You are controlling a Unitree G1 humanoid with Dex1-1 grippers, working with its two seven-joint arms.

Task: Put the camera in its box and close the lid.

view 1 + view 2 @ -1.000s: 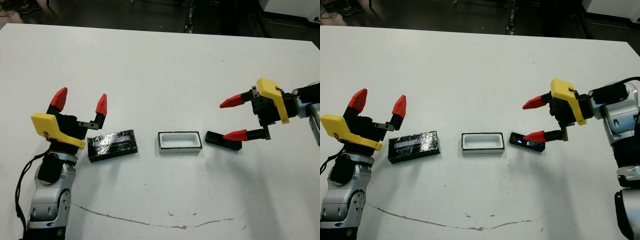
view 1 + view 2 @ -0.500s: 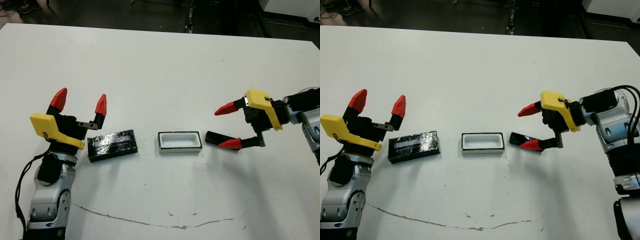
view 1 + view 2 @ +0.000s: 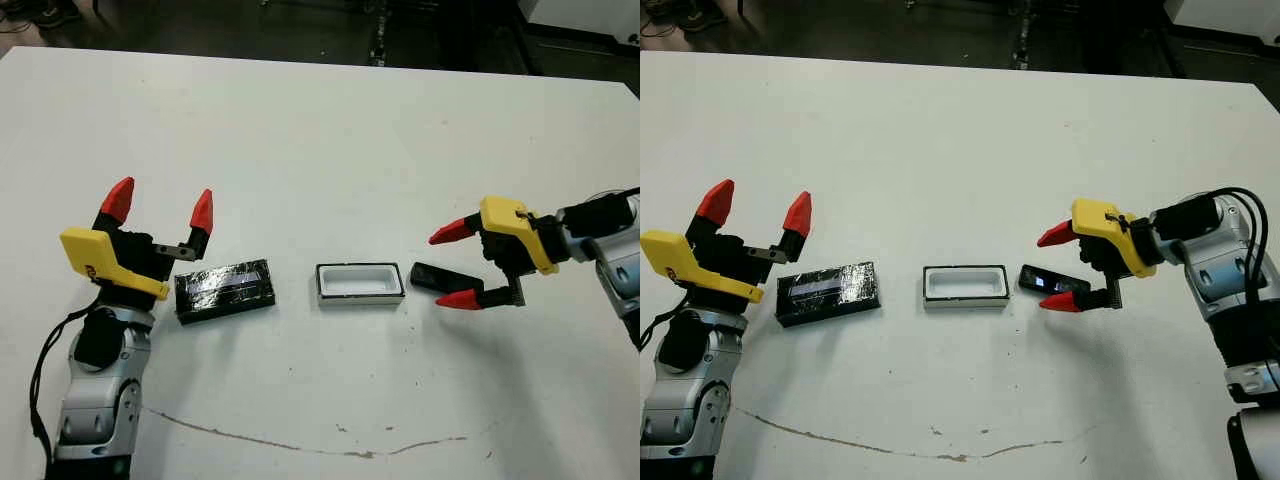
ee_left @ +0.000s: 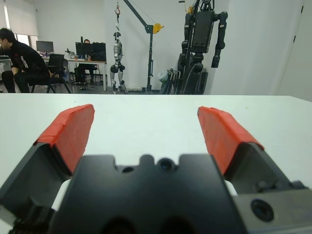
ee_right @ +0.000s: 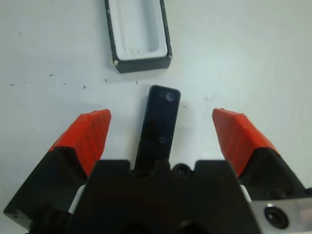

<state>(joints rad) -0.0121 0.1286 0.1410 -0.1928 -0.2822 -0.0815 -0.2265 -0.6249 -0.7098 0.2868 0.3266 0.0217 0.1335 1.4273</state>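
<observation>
The camera (image 3: 430,274), a slim black bar, lies flat on the table just right of the box (image 3: 359,282), a small white-lined tray with nothing in it. My right gripper (image 3: 452,268) is open, low over the camera's right end, with one finger on each side. The right wrist view shows the camera (image 5: 160,122) between the fingertips (image 5: 87,134), pointing toward the box (image 5: 138,34). The lid (image 3: 226,289), black and glossy with a pale stripe, lies left of the box. My left gripper (image 3: 160,202) is open just left of the lid, holding nothing.
A thin brown line (image 3: 300,446) runs across the table near its front. The table's far edge (image 3: 320,62) meets a dark floor. In the left wrist view, a seated person (image 4: 22,63) and a robot on a stand (image 4: 201,44) are far beyond the table.
My right gripper has moved left and down, so its open fingers now straddle the camera's right end. The left arm, lid, box and camera have not moved.
</observation>
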